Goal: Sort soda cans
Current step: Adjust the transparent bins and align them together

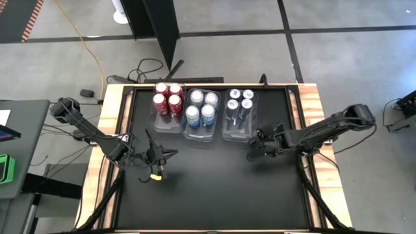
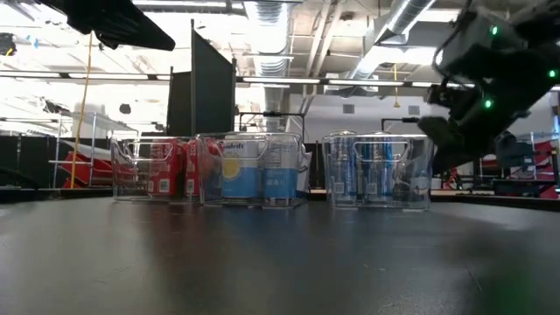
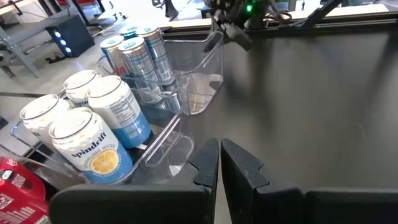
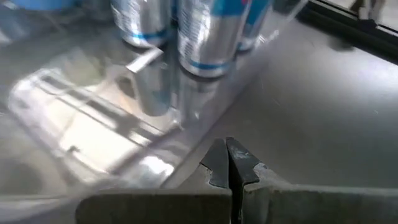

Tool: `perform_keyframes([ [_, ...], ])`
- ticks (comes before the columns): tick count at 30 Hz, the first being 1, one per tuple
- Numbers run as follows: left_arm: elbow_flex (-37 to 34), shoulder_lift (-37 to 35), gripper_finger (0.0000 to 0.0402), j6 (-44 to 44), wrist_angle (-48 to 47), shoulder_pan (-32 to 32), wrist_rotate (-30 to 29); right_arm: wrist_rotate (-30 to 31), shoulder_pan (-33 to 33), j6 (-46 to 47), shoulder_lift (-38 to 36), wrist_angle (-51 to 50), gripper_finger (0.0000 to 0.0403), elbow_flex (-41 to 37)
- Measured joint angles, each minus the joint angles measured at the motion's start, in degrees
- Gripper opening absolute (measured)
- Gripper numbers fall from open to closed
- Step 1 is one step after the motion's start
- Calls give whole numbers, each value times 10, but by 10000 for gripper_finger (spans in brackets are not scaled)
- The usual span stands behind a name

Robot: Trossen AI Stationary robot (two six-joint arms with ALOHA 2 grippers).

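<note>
Three clear bins stand in a row at the table's far side. The left bin [image 1: 164, 123] holds several red soda cans [image 1: 167, 99]. Several silver-white and light blue cans [image 1: 201, 107] stand in the middle bin [image 1: 198, 134], and several slim dark blue cans [image 1: 239, 104] in the right bin [image 1: 235, 134]. All cans stand upright on their bases. My left gripper [image 1: 171, 155] hovers shut near the bins' front, left of centre [image 3: 219, 158]. My right gripper [image 1: 251, 155] is shut and tipped down just in front of the right bin [image 4: 228, 158].
The black table top [image 1: 214, 195] stretches bare toward the near edge. Wooden rails [image 1: 107, 117] border the table's left and right sides. In the right wrist view the near half of the blue cans' bin [image 4: 93, 118] holds nothing. A dark panel [image 2: 213, 83] stands beyond the far edge.
</note>
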Motion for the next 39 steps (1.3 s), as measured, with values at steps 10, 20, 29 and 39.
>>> perform_keyframes([
  [10, 0, 0, 16, 0, 0, 0, 0, 64, 2, 114, 147, 8, 0, 0],
  [20, 0, 0, 16, 5, 0, 0, -1, 91, -32, 186, 222, 42, 0, 0],
  [29, 0, 0, 16, 6, -2, 0, -1, 94, -83, 181, 232, 65, 0, 0],
  [39, 0, 0, 16, 0, -13, 3, -2, 94, -83, 182, 232, 70, 0, 0],
])
